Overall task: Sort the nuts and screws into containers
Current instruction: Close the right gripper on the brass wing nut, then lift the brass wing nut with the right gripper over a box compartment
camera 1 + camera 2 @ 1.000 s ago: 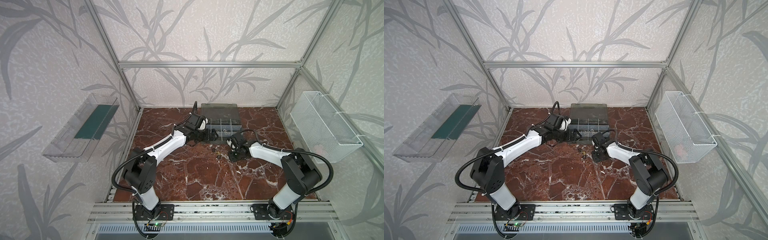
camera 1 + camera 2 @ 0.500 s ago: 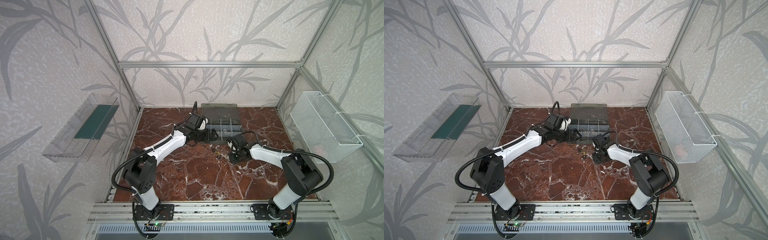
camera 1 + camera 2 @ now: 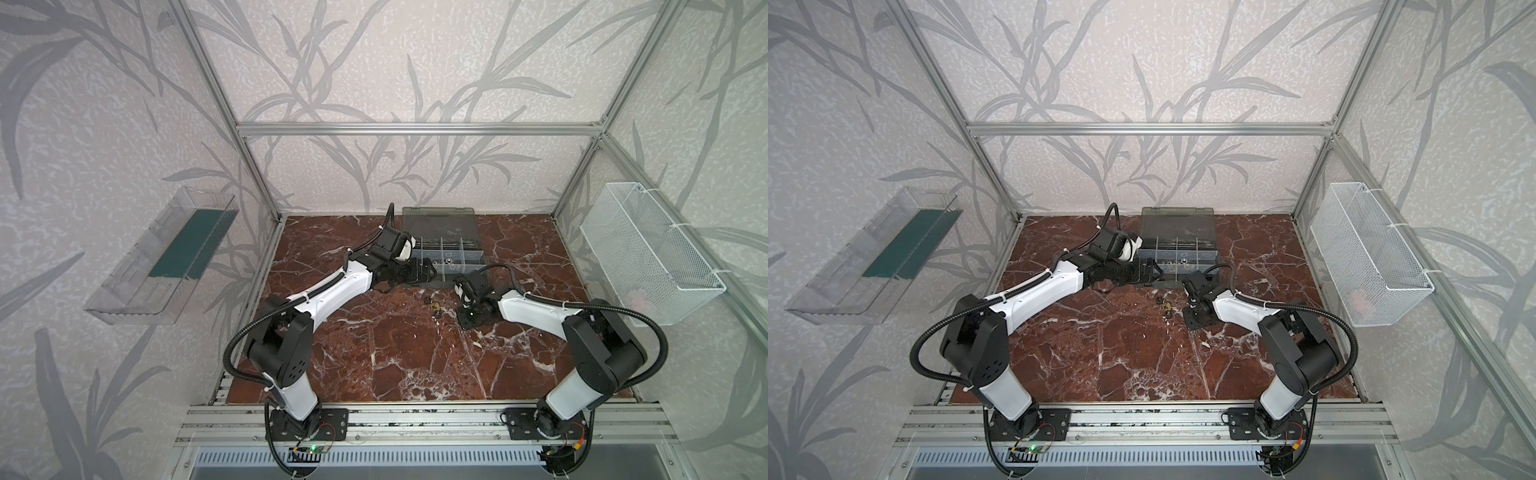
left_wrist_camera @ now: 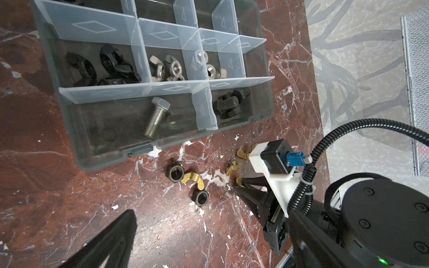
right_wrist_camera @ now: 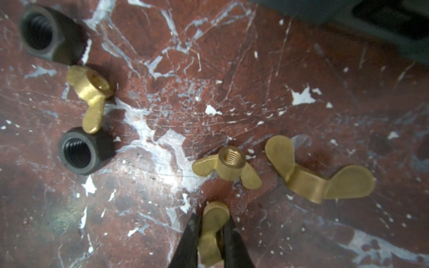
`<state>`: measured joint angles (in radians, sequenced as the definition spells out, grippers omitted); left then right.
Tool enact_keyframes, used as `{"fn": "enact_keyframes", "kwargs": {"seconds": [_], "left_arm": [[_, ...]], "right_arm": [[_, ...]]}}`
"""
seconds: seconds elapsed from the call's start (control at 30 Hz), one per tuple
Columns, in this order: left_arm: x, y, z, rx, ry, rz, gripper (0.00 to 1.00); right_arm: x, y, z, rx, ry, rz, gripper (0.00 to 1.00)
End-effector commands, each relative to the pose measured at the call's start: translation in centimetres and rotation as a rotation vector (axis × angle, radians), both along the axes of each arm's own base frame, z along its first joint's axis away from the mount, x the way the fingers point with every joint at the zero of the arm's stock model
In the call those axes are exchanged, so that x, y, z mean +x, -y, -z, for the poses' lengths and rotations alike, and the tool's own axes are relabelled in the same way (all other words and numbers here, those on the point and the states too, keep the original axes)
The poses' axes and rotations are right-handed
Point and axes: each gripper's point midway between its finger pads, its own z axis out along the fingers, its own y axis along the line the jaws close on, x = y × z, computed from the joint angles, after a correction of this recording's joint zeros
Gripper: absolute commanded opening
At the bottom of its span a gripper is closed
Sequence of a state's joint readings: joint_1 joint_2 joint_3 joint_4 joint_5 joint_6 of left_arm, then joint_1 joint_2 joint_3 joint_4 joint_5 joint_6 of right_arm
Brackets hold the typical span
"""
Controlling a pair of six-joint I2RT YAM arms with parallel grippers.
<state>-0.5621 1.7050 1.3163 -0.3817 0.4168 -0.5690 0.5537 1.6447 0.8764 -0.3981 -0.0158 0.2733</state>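
Right claw (image 5: 210,222): it is pinching 1 brass wing nut (image 5: 214,213) by a wing, a black finger pressing on each side, tips pointing down at the table (image 3: 415,353); whether the nut is lifting clear I cannot tell.
Left claw (image 3: 428,272): it is standing spread wide with nothing between; 2 tapered black fingers are showing in the left wrist view.
Edges: the organiser case (image 4: 92,143) is presenting its grey front wall just beyond the right claw and right beside the left claw; its smoky lid (image 3: 440,222) is lying open on the far side.
Open room: bare marble is stretching from both claws back toward the arm bases; aluminium frame posts (image 3: 573,183) are closing the sides, with the wire basket (image 3: 665,266) and clear tray (image 3: 137,266) hanging well apart from both claws.
Loose parts: 3 loose wing nuts (image 5: 228,166) are lying near the right claw's tips, 2 just beside them, 1 farther off between 2 black hex nuts (image 5: 79,150).
Sorted parts: black nuts (image 4: 104,67) and silver nuts (image 4: 167,67) are sitting in neighbouring compartments (image 4: 104,130); 1 silver bolt (image 4: 155,117) is lying alone; black bolts (image 4: 228,104) are filling the compartment nearest the right claw.
Materials: the marble is showing red-brown, white-veined, scratched and chipped; the dividers (image 4: 162,34) are clear plastic; the brass is dull gold with rounded wings and threaded bores.
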Motion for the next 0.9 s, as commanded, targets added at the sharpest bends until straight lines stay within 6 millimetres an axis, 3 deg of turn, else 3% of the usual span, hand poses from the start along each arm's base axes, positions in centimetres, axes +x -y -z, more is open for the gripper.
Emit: {"fn": "enact_keyframes", "kwargs": {"seconds": [0.0, 0.23, 0.43, 0.6, 0.7, 0.87], "left_arm": [[-0.5, -0.3, -1.1, -0.007, 0.023, -0.001, 0.99], [-0.5, -0.3, -1.4, -0.011, 0.031, 0.000, 0.99], [-0.4, -0.2, -2.6, -0.026, 0.049, 0.000, 0.99], [-0.2, -0.1, -3.5, -0.029, 0.064, 0.004, 1.00], [-0.2, 0.0, -3.7, -0.031, 0.065, 0.008, 1.00], [-0.1, 0.0, -4.1, -0.031, 0.074, 0.013, 1.00]], "right_arm": [[-0.5, 0.0, 0.0, -0.017, -0.042, 0.013, 0.06], [0.4, -0.4, -2.2, -0.001, -0.012, 0.018, 0.03], [2.7, -0.4, -6.4, 0.065, 0.035, 0.064, 0.02], [7.5, 0.8, -11.2, 0.095, 0.156, 0.135, 0.03], [10.7, 1.5, -12.9, 0.112, 0.204, 0.180, 0.03], [15.3, 2.9, -13.1, 0.131, 0.209, 0.247, 0.03]]}}
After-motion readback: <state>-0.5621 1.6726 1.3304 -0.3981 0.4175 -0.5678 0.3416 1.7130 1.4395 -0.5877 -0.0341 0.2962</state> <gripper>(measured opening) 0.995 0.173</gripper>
